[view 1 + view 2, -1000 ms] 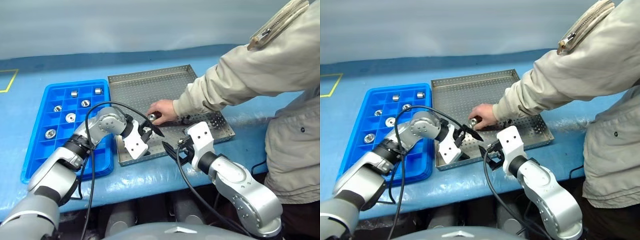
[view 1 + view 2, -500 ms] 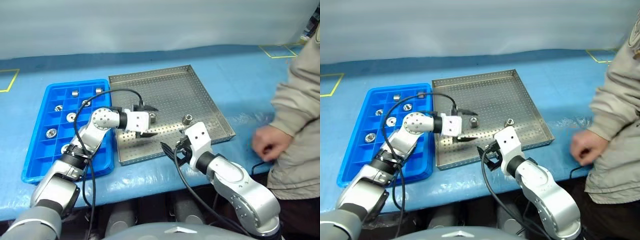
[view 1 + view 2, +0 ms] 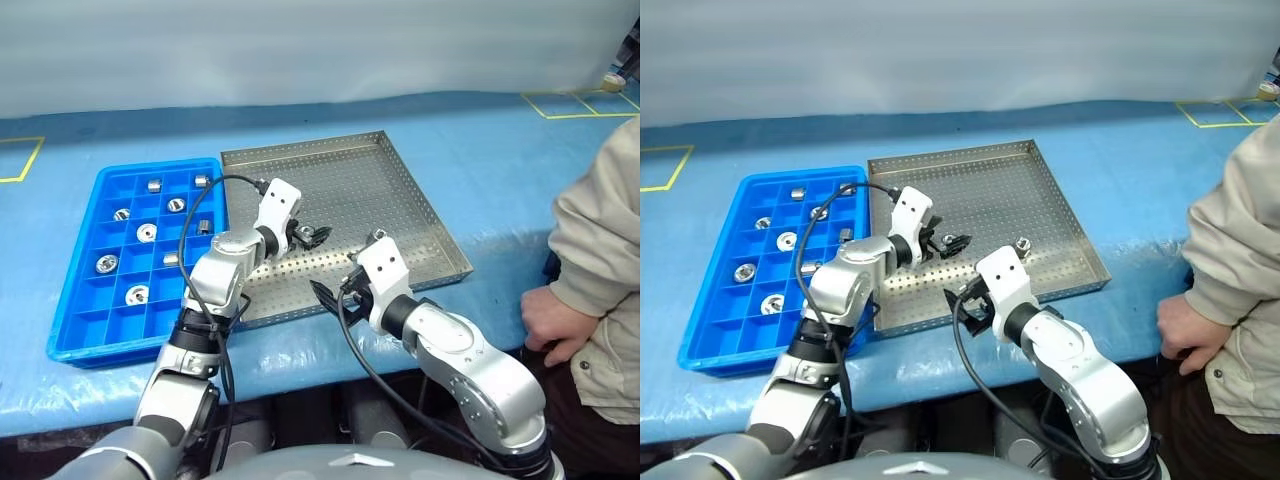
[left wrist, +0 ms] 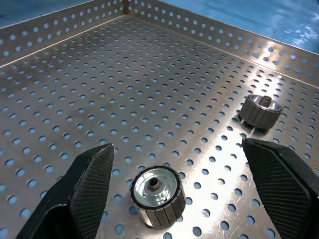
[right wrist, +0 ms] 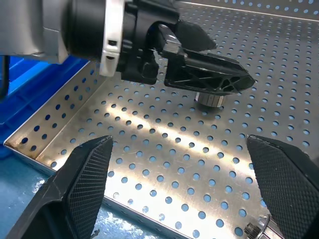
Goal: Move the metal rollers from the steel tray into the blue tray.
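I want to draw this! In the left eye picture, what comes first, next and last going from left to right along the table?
blue tray → left gripper → roller beside the right arm → steel tray's right rim → person's hand

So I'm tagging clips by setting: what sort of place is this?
Probably a workshop or factory test bench: a blue-covered table, a perforated steel tray with metal rollers, and a blue tray.

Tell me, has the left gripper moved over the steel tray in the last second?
Yes. The left gripper has gone from the steel tray's near rim toward its middle, open around a metal roller.
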You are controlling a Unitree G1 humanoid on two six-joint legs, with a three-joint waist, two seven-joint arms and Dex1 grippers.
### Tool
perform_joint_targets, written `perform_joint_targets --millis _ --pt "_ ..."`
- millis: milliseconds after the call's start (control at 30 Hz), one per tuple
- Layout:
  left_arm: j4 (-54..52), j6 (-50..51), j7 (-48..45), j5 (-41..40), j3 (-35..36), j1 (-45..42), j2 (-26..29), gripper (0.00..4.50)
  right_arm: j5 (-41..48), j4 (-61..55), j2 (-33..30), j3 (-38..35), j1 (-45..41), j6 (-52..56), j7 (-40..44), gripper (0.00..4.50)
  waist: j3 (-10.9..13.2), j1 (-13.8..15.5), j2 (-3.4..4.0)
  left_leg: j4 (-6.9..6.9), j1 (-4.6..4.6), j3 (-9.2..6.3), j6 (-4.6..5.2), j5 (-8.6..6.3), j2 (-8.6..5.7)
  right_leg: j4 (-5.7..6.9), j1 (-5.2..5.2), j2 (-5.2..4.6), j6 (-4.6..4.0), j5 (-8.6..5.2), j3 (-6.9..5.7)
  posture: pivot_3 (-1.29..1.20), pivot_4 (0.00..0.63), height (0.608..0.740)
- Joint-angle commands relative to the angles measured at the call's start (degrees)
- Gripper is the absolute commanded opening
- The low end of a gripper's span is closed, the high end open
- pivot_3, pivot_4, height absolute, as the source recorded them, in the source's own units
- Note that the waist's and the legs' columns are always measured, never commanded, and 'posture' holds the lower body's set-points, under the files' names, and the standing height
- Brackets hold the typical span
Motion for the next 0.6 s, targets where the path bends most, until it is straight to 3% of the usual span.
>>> perform_joint_targets --millis 33,200,333,500,600 --pt "2.94 0.94 5.38 -0.01 1.99 -1.97 -1.95 4.5 -0.36 -0.89 0.25 0.83 -0.76 -1.43 -0.53 4.48 0.0 -0.02 0.0 0.0 -0.01 0.0 0.0 0.0 -0.01 0.0 0.0 0.0 0.0 0.01 0.01 -0.13 0.15 0.74" --pt "5.5 2.82 5.2 -0.75 0.48 -2.0 -2.01 4.5 -0.65 -0.97 0.46 1.49 -0.31 -1.43 -1.05 4.48 -0.01 -0.09 -0.01 0.0 -0.03 0.01 0.02 -0.01 -0.03 -0.04 -0.01 -0.01 -0.11 0.09 0.02 -0.14 0.15 0.74" --pt "5.44 1.89 4.16 -0.95 -0.58 -1.47 -1.39 3.54 -0.84 -1.03 0.38 1.7 0.06 -1.39 -1.29 4.5 -0.02 -0.16 -0.02 0.0 -0.01 0.02 0.02 -0.01 -0.03 -0.03 0.0 -0.02 -0.2 0.14 0.02 -0.14 0.15 0.74" --pt "4.17 2.61 3.48 -1.97 -0.46 -0.98 -0.68 1.83 -0.88 -0.45 0.53 1.98 -0.11 -1.7 -1.2 4.5 -0.02 -0.25 -0.02 0.0 -0.01 0.04 0.02 -0.01 -0.02 -0.03 -0.02 -0.01 -0.21 0.15 0.04 -0.13 0.15 0.74" --pt "0.78 3.43 3.58 -3.23 0.7 -0.69 -0.15 1.68 -0.71 -0.04 0.47 2.3 -0.71 -1.88 -0.67 4.5 -0.02 -0.21 -0.02 0.0 0.0 0.04 0.02 -0.01 -0.01 -0.02 -0.02 0.0 -0.2 0.15 0.05 -0.1 0.15 0.74"
